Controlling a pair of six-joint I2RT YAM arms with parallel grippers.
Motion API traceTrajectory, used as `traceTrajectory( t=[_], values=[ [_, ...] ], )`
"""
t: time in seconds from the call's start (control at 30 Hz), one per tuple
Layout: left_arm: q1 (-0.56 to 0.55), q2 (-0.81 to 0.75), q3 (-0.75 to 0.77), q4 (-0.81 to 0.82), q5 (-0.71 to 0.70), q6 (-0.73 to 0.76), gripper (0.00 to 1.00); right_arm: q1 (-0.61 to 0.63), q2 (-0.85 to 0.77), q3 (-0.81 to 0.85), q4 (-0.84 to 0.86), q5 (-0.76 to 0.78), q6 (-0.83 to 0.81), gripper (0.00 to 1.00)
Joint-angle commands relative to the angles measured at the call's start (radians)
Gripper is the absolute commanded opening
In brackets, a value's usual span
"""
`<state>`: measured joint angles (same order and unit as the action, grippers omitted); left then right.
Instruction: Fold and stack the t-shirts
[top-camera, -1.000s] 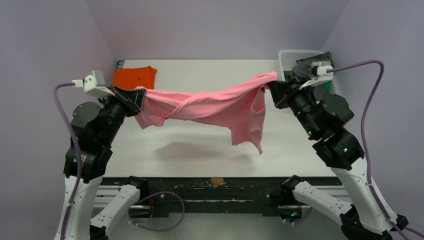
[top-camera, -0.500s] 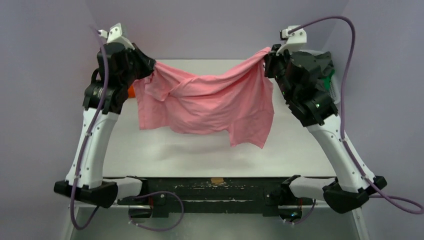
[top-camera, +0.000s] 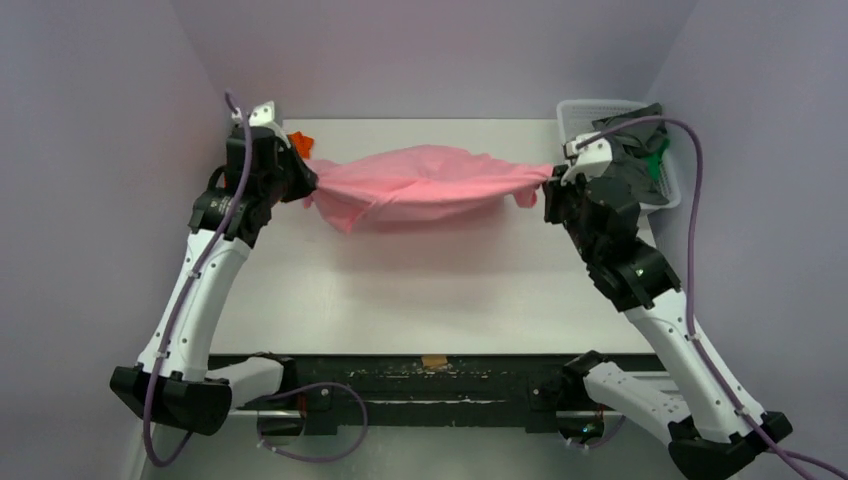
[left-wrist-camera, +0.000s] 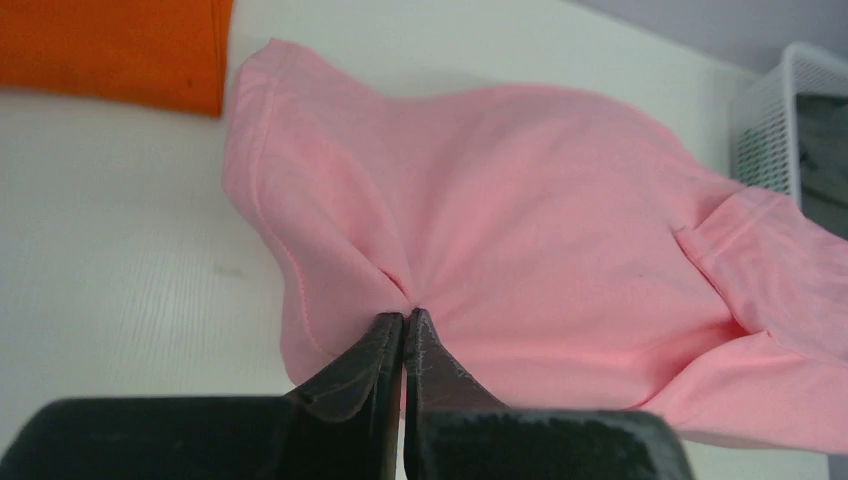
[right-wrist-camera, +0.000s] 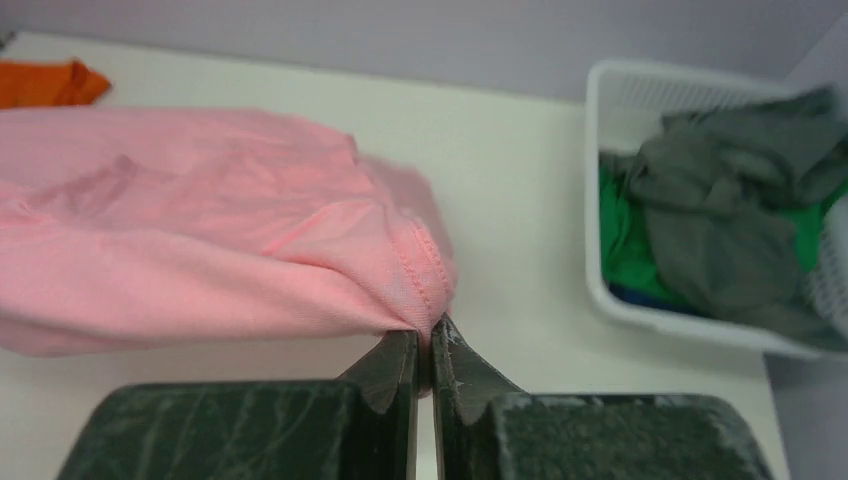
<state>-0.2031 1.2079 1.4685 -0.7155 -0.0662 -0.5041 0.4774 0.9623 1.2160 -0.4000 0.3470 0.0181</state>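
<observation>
The light pink t-shirt (top-camera: 425, 182) hangs stretched between my two grippers over the far part of the white table (top-camera: 420, 290). My left gripper (top-camera: 308, 183) is shut on its left end; the left wrist view shows the jaws (left-wrist-camera: 404, 318) pinching the pink t-shirt (left-wrist-camera: 520, 220). My right gripper (top-camera: 548, 180) is shut on its right end, pinching a seamed edge (right-wrist-camera: 425, 335) of the pink t-shirt (right-wrist-camera: 200, 230). A folded bright orange t-shirt (left-wrist-camera: 110, 50) lies at the far left, mostly hidden behind my left arm in the top view (top-camera: 296, 140).
A white basket (top-camera: 668, 190) at the far right corner holds crumpled grey (right-wrist-camera: 740, 200) and green (right-wrist-camera: 625, 240) t-shirts. Purple walls close in the table on three sides.
Both arms came down from a raised position. The pink shirt, which hung spread and high, is now lowered and bunched into a flatter band near the table's far part.
</observation>
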Motion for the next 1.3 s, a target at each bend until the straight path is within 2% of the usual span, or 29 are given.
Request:
traceTrajectory(
  t=[0.0,0.03,0.07,0.1,0.13,0.17,0.2,0.23,0.27,0.33,0.53,0.7,0.83,1.0,1.07,1.17,1.27],
  values=[
    [0.004,0.029,-0.267,-0.010,0.049,-0.033,0.00,-0.003,-0.002,-0.212,-0.201,-0.065,0.272,0.04],
    [0.005,0.032,-0.315,-0.013,0.047,-0.050,0.00,-0.001,0.000,-0.247,-0.248,-0.088,0.307,0.05],
    [0.005,0.035,-0.360,-0.020,0.041,-0.062,0.10,0.000,-0.006,-0.301,-0.271,-0.129,0.346,0.10],
    [0.005,0.039,-0.398,-0.020,0.040,-0.070,0.29,0.000,-0.014,-0.343,-0.287,-0.145,0.381,0.22],
    [0.005,0.037,-0.422,-0.027,0.034,-0.077,0.46,-0.001,-0.027,-0.376,-0.296,-0.153,0.414,0.43],
    [0.005,0.035,-0.439,-0.034,0.024,-0.088,0.66,0.000,-0.040,-0.398,-0.306,-0.148,0.447,0.51],
    [0.005,0.031,-0.447,-0.048,0.012,-0.103,0.87,-0.001,-0.057,-0.415,-0.312,-0.140,0.483,0.72],
    [0.004,0.024,-0.449,-0.062,0.005,-0.120,0.90,0.000,-0.070,-0.423,-0.315,-0.140,0.487,0.85],
    [0.003,0.013,-0.455,-0.065,0.007,-0.131,0.93,0.000,-0.082,-0.421,-0.321,-0.142,0.488,0.92],
    [-0.003,-0.012,-0.474,-0.054,0.021,-0.145,0.97,-0.001,-0.106,-0.414,-0.314,-0.142,0.493,0.98],
    [-0.070,-0.076,-0.546,-0.061,0.023,-0.205,0.98,-0.001,-0.097,-0.418,-0.231,-0.137,0.508,0.99],
    [-0.158,-0.047,-0.588,0.037,0.093,-0.223,1.00,-0.001,0.055,-0.406,-0.062,-0.241,0.486,0.99],
    [-0.162,0.064,-0.598,0.156,0.150,-0.233,1.00,-0.001,0.260,-0.356,0.079,-0.316,0.429,0.97],
    [-0.167,0.337,-0.476,0.243,0.167,-0.238,1.00,-0.001,0.500,-0.270,0.185,-0.287,0.454,0.95],
    [-0.168,0.442,-0.392,0.213,0.189,-0.239,1.00,-0.001,0.580,-0.245,0.179,-0.246,0.467,0.94],
    [-0.186,0.535,-0.358,0.192,0.221,-0.233,0.98,-0.002,0.647,-0.266,0.166,-0.201,0.481,0.92],
    [-0.226,0.549,-0.399,0.199,0.225,-0.243,0.98,-0.001,0.647,-0.351,0.185,-0.199,0.527,0.91]
  ],
)
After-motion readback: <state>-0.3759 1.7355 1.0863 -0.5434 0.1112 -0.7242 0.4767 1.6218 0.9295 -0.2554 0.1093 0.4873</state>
